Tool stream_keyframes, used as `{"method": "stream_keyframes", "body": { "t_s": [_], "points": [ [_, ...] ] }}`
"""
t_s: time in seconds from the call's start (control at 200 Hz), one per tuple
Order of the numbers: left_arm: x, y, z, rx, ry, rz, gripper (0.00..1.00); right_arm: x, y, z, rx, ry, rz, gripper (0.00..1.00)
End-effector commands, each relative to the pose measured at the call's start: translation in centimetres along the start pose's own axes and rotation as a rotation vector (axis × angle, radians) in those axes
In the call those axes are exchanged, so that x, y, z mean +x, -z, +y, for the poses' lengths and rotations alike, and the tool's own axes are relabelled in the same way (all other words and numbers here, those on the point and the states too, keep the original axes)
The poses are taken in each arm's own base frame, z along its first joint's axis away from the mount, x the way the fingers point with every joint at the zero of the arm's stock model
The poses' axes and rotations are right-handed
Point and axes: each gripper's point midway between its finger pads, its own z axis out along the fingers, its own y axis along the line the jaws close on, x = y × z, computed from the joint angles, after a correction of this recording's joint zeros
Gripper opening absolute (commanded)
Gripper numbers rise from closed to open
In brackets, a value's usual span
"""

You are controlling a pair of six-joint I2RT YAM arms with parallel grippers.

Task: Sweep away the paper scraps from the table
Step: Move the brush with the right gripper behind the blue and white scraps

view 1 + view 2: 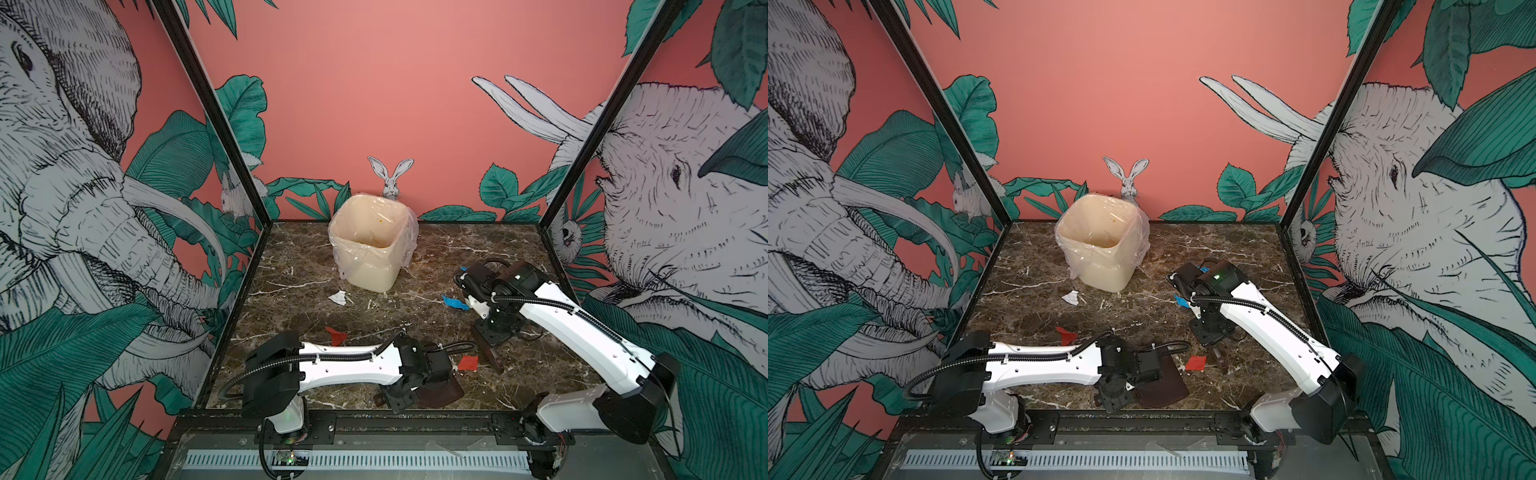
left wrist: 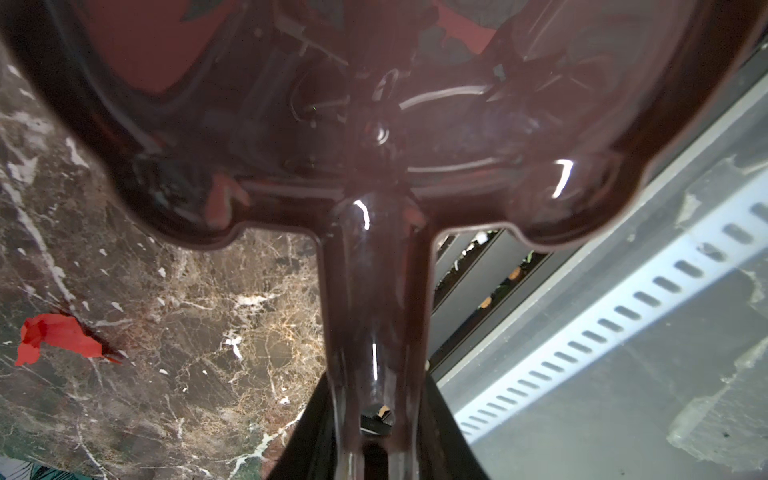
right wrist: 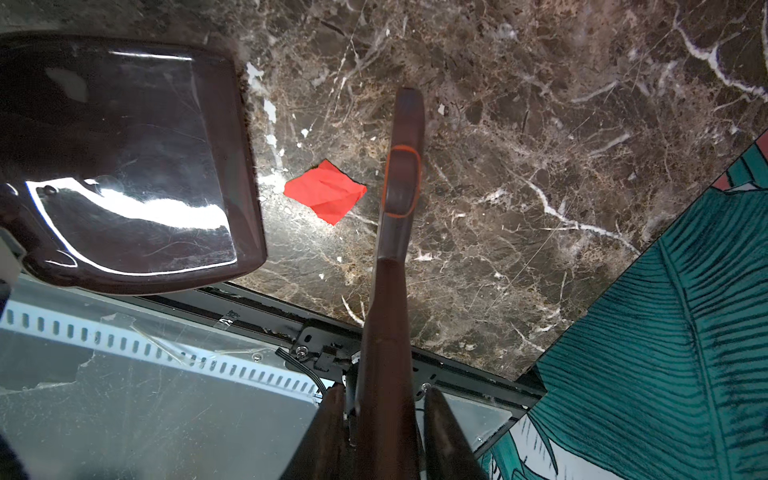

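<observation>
Marble-brown table [image 3: 540, 124] holds a red paper scrap [image 3: 326, 191] between the dustpan [image 3: 124, 166] and the brush [image 3: 401, 187] — near both. The left gripper [image 2: 374, 432] is clamped on the dustpan handle, the right gripper [image 3: 386, 428] on the brush handle. A white scrap [image 1: 337, 297] and a blue scrap [image 1: 455, 302] lie closer to the bin [image 1: 370, 245].

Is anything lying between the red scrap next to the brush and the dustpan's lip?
Nothing visible. In the right wrist view the red scrap lies on bare table between the brush and the dustpan, with only marble in the gap.
</observation>
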Motion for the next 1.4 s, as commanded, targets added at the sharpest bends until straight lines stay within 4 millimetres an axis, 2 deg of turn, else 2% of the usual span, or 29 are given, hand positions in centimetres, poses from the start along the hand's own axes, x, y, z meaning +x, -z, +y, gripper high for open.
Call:
{"method": "stream_keyframes", "body": {
  "t_s": [0.0, 0.4, 0.67, 0.835, 1.01, 1.155, 1.396],
  "points": [
    [-0.4, 0.7, -0.6, 0.021, -0.009, -0.017, 0.00, -0.1, -0.3, 0.5, -0.013, -0.006, 0.001, 0.00],
    [-1.2, 0.1, -0.8, 0.037, -0.008, -0.012, 0.00, -0.2, -0.6, 1.7, -0.062, 0.005, 0.004, 0.00],
    [-1.2, 0.0, -0.6, 0.049, -0.001, -0.006, 0.00, -0.8, -0.3, 3.8, -0.119, 0.033, -0.008, 0.00],
    [-1.2, -0.2, -0.7, 0.054, -0.001, 0.000, 0.00, -1.5, 0.6, 6.4, -0.206, 0.054, -0.039, 0.00],
    [-1.1, -0.2, -0.6, 0.051, 0.000, 0.002, 0.00, -2.4, 2.9, 8.4, -0.314, 0.050, -0.110, 0.00],
    [-1.2, -0.2, -0.6, 0.051, -0.001, -0.002, 0.00, -2.3, 3.8, 8.0, -0.301, 0.047, -0.135, 0.00],
    [-1.3, 0.1, -0.4, 0.043, 0.000, -0.012, 0.00, -1.7, 3.6, 4.4, -0.137, 0.027, -0.132, 0.00]
  ]
}}
